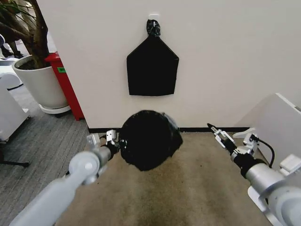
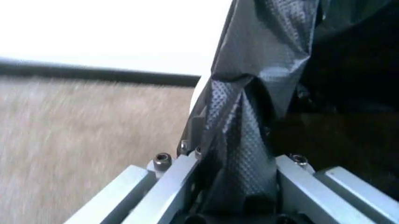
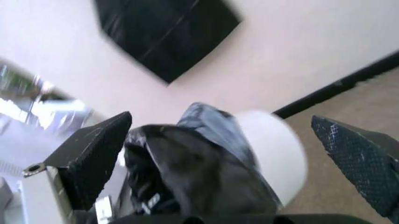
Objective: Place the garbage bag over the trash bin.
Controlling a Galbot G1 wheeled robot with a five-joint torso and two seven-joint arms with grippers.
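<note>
left arm reaches forward low across the tan carpet, and the left gripper sits tight against the near-left side of the garbage bag. up close from the left wrist, the metal fingers are pressed in on a ridge of that crinkly black plastic, pinching it between them.

right arm comes in from the right, forearm angled toward the wall, right gripper hanging well apart from the bag. from the right wrist its two dark fingertips stand wide apart with nothing between them.

now the bin: the trash bin shows as a cream-white curve poking out from under the black plastic, so the bag is draped over most of it, though how far down the far side it goes is hard to judge from here. from the head it reads as one dark rounded lump on the floor, just in front of the baseboard.

flat black bag hangs on the wall above. white plant pot stands off to the left.
</note>
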